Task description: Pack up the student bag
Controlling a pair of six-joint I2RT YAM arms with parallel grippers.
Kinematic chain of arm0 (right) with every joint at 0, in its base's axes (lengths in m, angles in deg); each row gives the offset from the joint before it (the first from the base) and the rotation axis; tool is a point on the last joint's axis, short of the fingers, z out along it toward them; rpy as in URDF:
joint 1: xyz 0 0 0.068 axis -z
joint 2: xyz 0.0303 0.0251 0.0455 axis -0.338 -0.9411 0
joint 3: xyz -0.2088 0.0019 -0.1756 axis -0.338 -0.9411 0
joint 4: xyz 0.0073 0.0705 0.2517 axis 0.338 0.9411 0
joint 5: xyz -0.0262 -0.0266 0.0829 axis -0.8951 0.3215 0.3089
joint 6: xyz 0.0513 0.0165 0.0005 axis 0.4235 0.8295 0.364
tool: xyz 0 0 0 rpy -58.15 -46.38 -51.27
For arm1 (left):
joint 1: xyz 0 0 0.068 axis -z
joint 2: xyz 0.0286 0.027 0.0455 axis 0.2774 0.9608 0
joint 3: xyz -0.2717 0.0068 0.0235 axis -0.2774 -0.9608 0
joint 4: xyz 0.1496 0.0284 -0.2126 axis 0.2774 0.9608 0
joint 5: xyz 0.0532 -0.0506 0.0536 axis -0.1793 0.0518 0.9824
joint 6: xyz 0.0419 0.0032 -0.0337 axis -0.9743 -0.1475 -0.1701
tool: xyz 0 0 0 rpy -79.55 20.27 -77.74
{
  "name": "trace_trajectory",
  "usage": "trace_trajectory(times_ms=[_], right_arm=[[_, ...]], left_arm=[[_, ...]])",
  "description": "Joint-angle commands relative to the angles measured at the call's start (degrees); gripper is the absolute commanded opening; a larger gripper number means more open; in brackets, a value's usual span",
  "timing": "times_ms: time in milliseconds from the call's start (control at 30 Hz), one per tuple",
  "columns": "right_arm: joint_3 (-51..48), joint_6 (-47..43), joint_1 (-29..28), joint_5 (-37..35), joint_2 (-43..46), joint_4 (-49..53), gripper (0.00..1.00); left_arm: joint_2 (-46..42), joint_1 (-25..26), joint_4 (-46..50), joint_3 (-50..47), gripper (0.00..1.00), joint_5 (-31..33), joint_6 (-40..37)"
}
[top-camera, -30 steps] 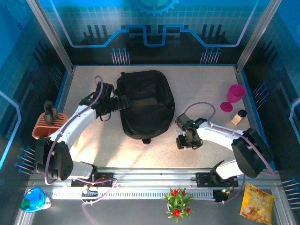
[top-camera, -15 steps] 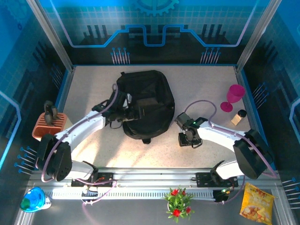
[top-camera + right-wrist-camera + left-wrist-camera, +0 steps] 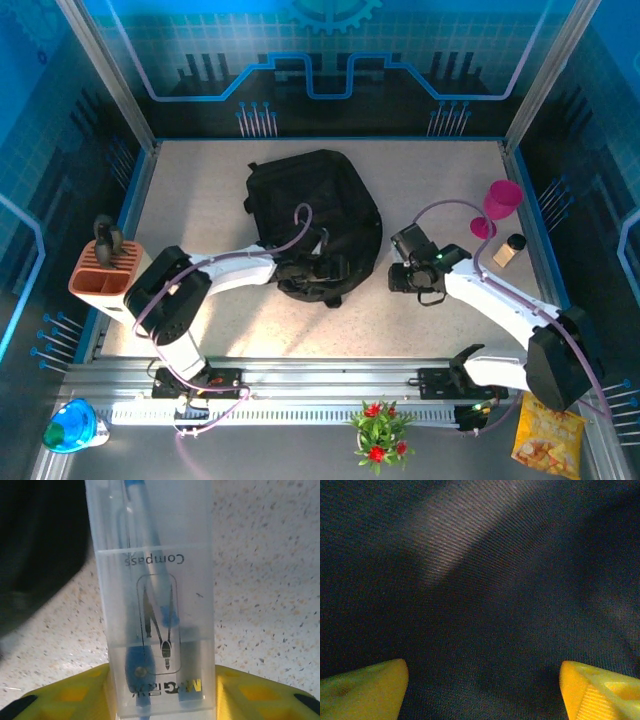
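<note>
The bag point(image 3: 315, 205) lies flat on the table point(image 3: 200, 190), middle to far side, rounded end nearest the arms; whether its zip is undone I cannot tell. The left gripper point(image 3: 480, 690) is over the bag's near end, its yellow fingertips point(image 3: 365, 687) spread wide with only dark weave between them, nothing held. The right gripper point(image 3: 162, 692) is just right of the bag, low over the table, and its jaws clamp the end of a clear case point(image 3: 160, 605) marked "Compass". Inside the case lies a blue compass point(image 3: 142, 530). At the left edge stands an orange rack point(image 3: 98, 275) with a dark tool upright in it. A pink goblet point(image 3: 500, 205) stands far right
</note>
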Motion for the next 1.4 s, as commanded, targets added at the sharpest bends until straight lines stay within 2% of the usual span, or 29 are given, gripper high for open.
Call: trace_trajectory(times_ms=[0,133,267,467,733,1000,1200,1300,1367], right_arm=[[2.73,-2.15,2.04,1.57,1.35,-0.09,0.49],[3.91,-5.97,3.76,5.46,1.99,-3.28,0.49],[4.25,-9.76,5.03,11.7,2.17,-8.13,0.49],[5.06,-11.95,5.13,19.39,1.15,-14.24,0.47],[4.99,-13.76,3.95,26.23,-0.76,-19.56,0.47],[7.63,-14.13,2.22,26.72,-2.58,-21.49,0.47],[8.14,-14.38,1.32,27.12,-3.7,-22.39,0.48],[7.67,-12.57,1.72,27.33,-3.65,-23.48,0.54],[6.96,-9.41,2.73,29.38,-3.45,-25.52,0.63]], left_arm=[[3.72,2.52,-6.6,1.75,0.79,-5.86,6.22],[1.11,1.97,-8.13,3.71,0.79,-4.89,9.13],[-3.74,-1.45,-6.0,5.27,0.79,-4.32,10.85],[-5.49,-6.83,-5.42,8.27,0.79,-12.27,14.81],[-1.95,-7.2,-6.07,13.63,0.82,-17.26,17.89],[0.46,-7.27,-6.06,15.02,0.61,-17.37,21.2],[1.15,-7.8,-8.0,14.99,0.38,-17.57,22.89],[0.71,-8.71,-9.09,14.46,0.24,-17.88,23.84],[0.3,-9.7,-10.8,13.51,0.19,-19.02,25.05]])
